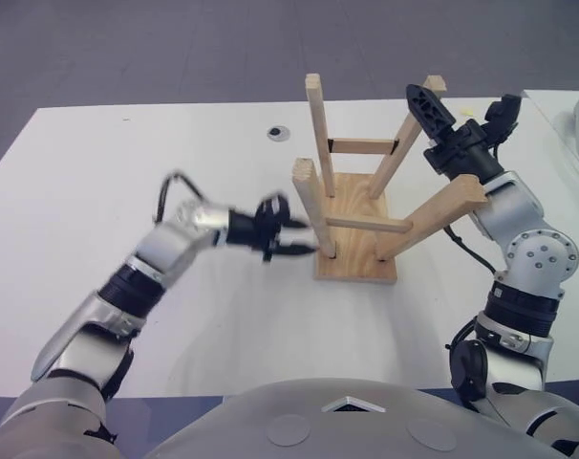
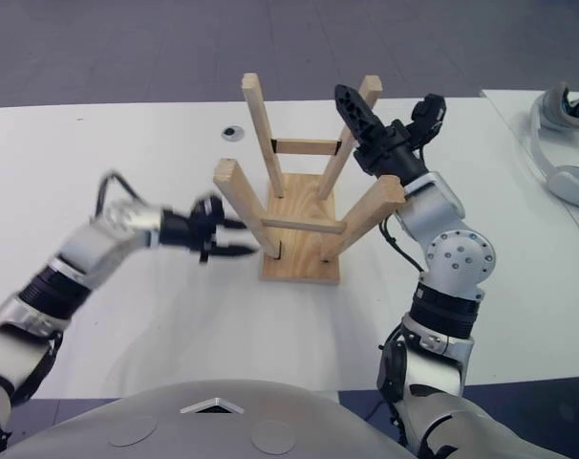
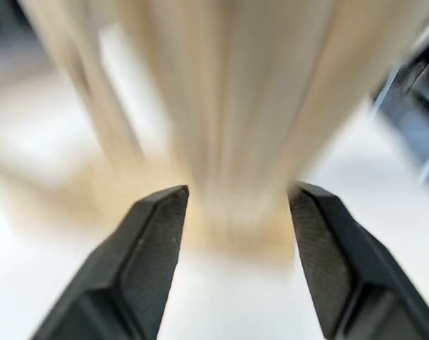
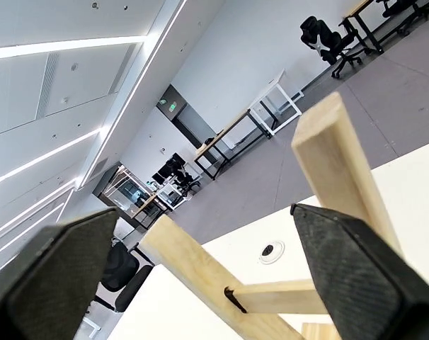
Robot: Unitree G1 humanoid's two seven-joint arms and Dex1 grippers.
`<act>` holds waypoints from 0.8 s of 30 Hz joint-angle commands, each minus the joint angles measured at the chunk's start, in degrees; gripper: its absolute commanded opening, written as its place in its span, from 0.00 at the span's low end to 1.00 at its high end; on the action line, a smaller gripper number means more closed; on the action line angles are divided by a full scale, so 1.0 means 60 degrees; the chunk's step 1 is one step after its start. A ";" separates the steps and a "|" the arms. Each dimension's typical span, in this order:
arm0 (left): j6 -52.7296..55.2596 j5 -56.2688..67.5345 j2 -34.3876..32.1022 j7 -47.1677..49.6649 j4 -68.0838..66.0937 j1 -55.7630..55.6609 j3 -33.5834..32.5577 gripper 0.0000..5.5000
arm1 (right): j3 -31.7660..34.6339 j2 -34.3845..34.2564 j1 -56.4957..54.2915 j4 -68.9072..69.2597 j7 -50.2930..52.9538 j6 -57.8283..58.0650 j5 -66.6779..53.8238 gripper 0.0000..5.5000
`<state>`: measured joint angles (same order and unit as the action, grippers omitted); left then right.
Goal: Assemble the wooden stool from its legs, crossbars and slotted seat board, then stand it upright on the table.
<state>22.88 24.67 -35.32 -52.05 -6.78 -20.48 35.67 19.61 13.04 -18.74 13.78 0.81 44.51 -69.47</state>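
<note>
The wooden stool stands upside down on the white table, its seat board (image 1: 356, 260) flat and its legs pointing up, joined by crossbars (image 1: 364, 146). My left gripper (image 1: 302, 235) is open low at the near-left leg (image 1: 311, 203), close to where it meets the board. In the left wrist view its fingers (image 3: 154, 237) stand apart with that leg (image 3: 236, 106) just ahead between them. My right gripper (image 1: 466, 107) is raised beside the top of the far-right leg (image 1: 406, 139), open. One of its wide-spread fingers (image 4: 363, 280) is by that leg's end (image 4: 335, 159).
A round cable grommet (image 1: 278, 133) sits in the table behind the stool to the left. A second white table at the right carries a white headset (image 2: 568, 143). Bare tabletop (image 1: 127, 172) spreads left and in front of the stool.
</note>
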 commanded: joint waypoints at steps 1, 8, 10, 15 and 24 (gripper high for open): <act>0.1609 -0.2806 -0.0224 0.1221 -0.2528 0.1341 0.1834 0.57 | -0.0550 -0.0197 -0.0087 0.0262 0.0211 0.0301 -0.0056 0.82; 0.1135 -0.2489 -0.1180 0.2067 -0.1717 0.1697 0.0199 0.75 | -0.0706 -0.0279 -0.0058 0.0325 0.0152 0.0102 -0.0005 0.82; 0.1306 -0.2038 -0.1910 0.1724 -0.0995 0.1680 -0.0564 0.75 | -0.0654 -0.0221 -0.0011 0.0363 0.0142 0.0053 -0.0015 0.82; 0.0321 -0.1654 -0.2938 0.0250 -0.1250 0.1180 -0.2026 0.75 | -0.0361 0.0162 -0.0334 0.0121 -0.0092 -0.0062 0.0055 0.82; -0.0156 0.1974 -0.0256 0.1090 0.0584 -0.2622 -0.6782 0.75 | -0.0412 0.1409 -0.1367 0.0697 -0.0989 0.0340 -0.0011 0.82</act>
<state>21.92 34.38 -38.74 -46.28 -5.94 -31.28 -2.76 17.48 18.82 -24.04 14.88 -3.41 44.79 -67.73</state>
